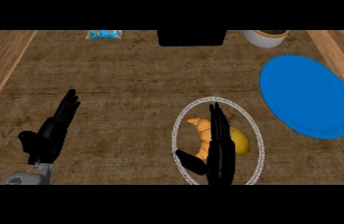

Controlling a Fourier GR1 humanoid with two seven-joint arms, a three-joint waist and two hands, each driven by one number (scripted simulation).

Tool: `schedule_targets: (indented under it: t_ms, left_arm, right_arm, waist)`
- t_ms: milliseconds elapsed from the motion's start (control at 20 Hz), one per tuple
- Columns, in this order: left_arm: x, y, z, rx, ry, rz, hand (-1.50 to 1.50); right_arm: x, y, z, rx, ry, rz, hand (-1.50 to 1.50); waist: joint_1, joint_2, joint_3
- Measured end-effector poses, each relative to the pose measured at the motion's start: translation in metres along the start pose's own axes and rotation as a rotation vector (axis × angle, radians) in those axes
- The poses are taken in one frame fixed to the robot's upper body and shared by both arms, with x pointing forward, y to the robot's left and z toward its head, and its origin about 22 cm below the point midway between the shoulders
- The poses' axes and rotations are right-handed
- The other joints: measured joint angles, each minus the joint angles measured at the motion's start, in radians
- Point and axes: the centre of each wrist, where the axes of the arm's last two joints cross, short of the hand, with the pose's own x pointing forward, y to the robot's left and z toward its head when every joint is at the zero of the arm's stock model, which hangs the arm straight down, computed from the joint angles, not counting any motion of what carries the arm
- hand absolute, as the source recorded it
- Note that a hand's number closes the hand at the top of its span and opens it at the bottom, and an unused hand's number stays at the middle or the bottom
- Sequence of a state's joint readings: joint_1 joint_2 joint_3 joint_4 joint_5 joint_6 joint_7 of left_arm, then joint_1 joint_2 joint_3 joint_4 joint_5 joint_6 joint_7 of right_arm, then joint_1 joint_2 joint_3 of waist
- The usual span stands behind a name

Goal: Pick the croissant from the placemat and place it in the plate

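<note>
The croissant (199,137) was seen lying on the white-rimmed placemat (176,132) beside a yellow item (241,142), the right hand (220,151) held over it with fingers (216,119) straight and released, seemingly readied for grasping, the blue plate (302,98) set at two o'clock and the left hand (48,135) rested open at nine.

Dark brown counter top (134,82), paler wooden strip (13,52) at its left edge, another at right (329,43)

No legible txt; print on blue packet (103,34) can't be read.
</note>
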State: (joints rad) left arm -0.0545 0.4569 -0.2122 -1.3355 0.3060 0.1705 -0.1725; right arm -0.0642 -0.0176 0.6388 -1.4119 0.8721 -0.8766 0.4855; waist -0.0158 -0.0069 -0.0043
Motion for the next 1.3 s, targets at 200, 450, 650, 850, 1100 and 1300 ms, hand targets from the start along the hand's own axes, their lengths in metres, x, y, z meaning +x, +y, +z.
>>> schedule_targets:
  t_ms: [200, 450, 650, 850, 1100, 1300]
  left_arm:
    - [-0.001, 0.004, 0.001, 0.0, 0.0, 0.007, 0.0]
    - [0.003, -0.004, -0.002, -0.002, -0.002, 0.012, 0.0]
    - [-0.002, -0.002, -0.005, -0.011, -0.009, 0.014, 0.0]
    - [0.001, -0.003, -0.004, -0.01, -0.011, 0.009, 0.0]
    - [0.0, -0.002, -0.004, -0.011, -0.012, 0.014, 0.0]
    - [-0.002, -0.005, -0.004, -0.014, -0.019, 0.008, 0.0]
  right_arm:
    - [0.002, -0.011, 0.002, 0.12, 0.103, 0.152, -1.5]
    - [0.038, -0.025, 0.003, 0.211, 0.207, 0.252, -1.5]
    - [0.055, -0.041, 0.0, 0.255, 0.279, 0.304, -1.5]
    - [0.058, -0.044, -0.006, 0.268, 0.311, 0.351, -1.5]
    - [0.052, -0.04, -0.016, 0.316, 0.362, 0.42, -1.5]
    - [0.048, -0.035, -0.021, 0.351, 0.38, 0.439, -1.5]
  waist:
    - [-0.004, -0.001, 0.0]
    - [0.004, 0.002, 0.002]
    - [0.008, 0.004, 0.003]
    - [0.014, 0.005, 0.004]
    - [0.017, 0.006, 0.004]
    - [0.018, 0.007, 0.004]
